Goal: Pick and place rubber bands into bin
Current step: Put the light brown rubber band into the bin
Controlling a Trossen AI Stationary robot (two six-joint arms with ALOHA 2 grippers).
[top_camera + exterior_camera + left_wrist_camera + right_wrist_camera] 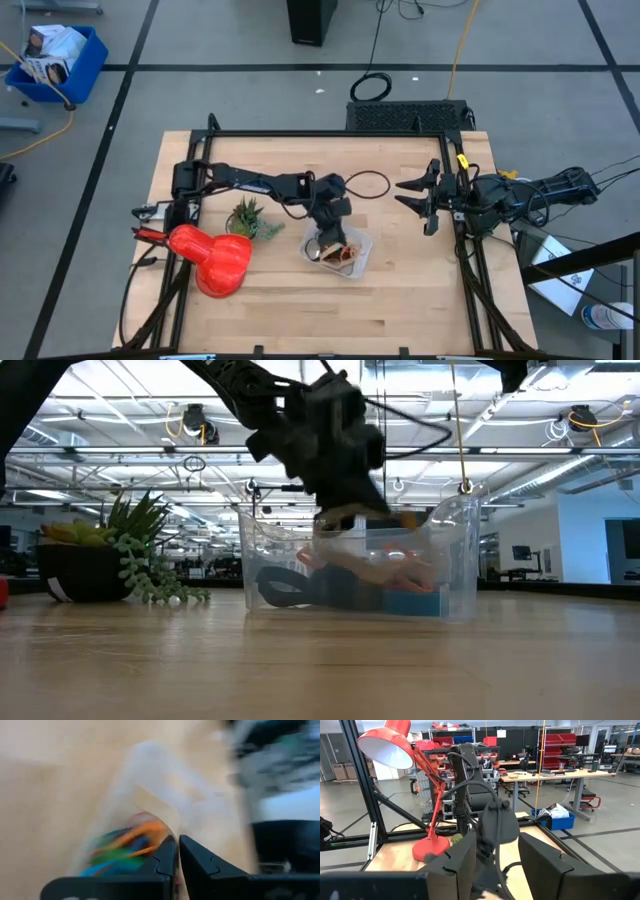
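From above, the left gripper (pixel 330 238) hangs over the bin (pixel 362 256), which sits near the middle of the wooden table (pixel 420 300); its jaws cannot be made out here. The right gripper (pixel 417 196) waits over the table's right side, well apart from the bin, its jaws partly open and holding nothing. A red lamp (pixel 212 258) lies on the left part of the table with a small potted plant (pixel 250 218) just beside it, and a blue crate (pixel 58 60) stands on the grey floor at far left.

At table height, the left gripper (pixel 345 510) reaches down into the clear bin (pixel 455 560), where rubber bands (pixel 375 575) in orange, black and blue lie heaped on the bottom. The potted plant (pixel 125 555) stands to the left, and a hall with ceiling beams and lights opens behind.

The left wrist view shows the fingers (pixel 165 862) pressed nearly together, with a thin tan strip held between them, above the blurred rubber bands (pixel 130 845) in the bin (pixel 150 785).

The right wrist view shows its fingers (pixel 542 862) partly open and empty, with the lamp (pixel 395 750), the left arm (pixel 475 795), workbenches and red shelving beyond
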